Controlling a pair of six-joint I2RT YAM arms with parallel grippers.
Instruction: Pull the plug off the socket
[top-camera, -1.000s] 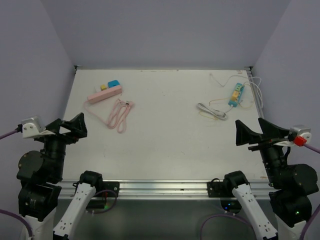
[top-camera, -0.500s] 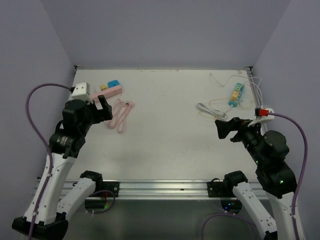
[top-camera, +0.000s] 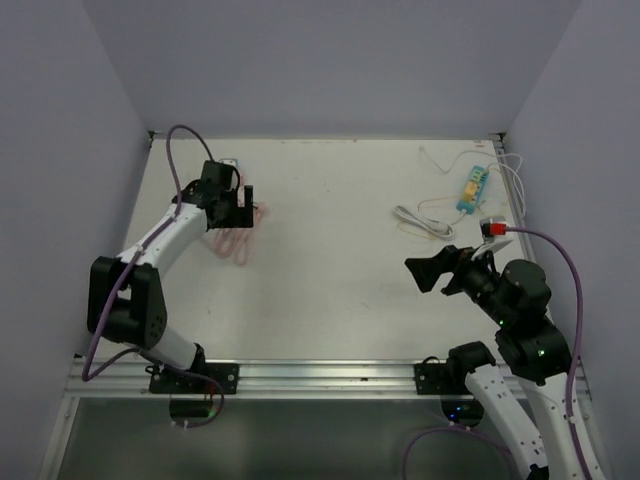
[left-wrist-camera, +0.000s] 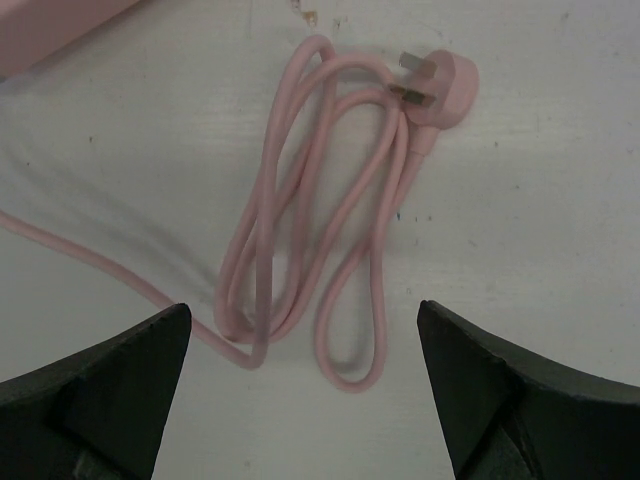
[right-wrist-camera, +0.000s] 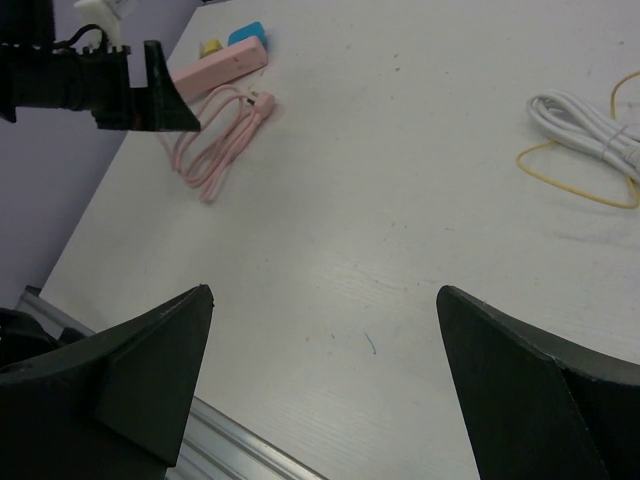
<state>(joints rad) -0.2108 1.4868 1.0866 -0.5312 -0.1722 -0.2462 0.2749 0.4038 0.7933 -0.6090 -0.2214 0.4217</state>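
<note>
A pink power strip lies at the table's far left, with a blue plug and a yellow plug in it. Its pink cable lies coiled beside it, ending in a loose pink plug. My left gripper is open and empty above the coil; the left wrist view shows the coil between its wide jaws and the strip's corner at the top left. In the top view my left arm hides most of the strip. My right gripper is open and empty over the table's right middle.
A blue power strip with white cords lies at the far right. A bundled white cable and a thin yellow wire lie in front of it. The table's metal front rail runs along the near edge.
My left arm has reached forward from the near left corner to above the pink cable. My right arm has swung down and left over the table. Both grippers stay open.
</note>
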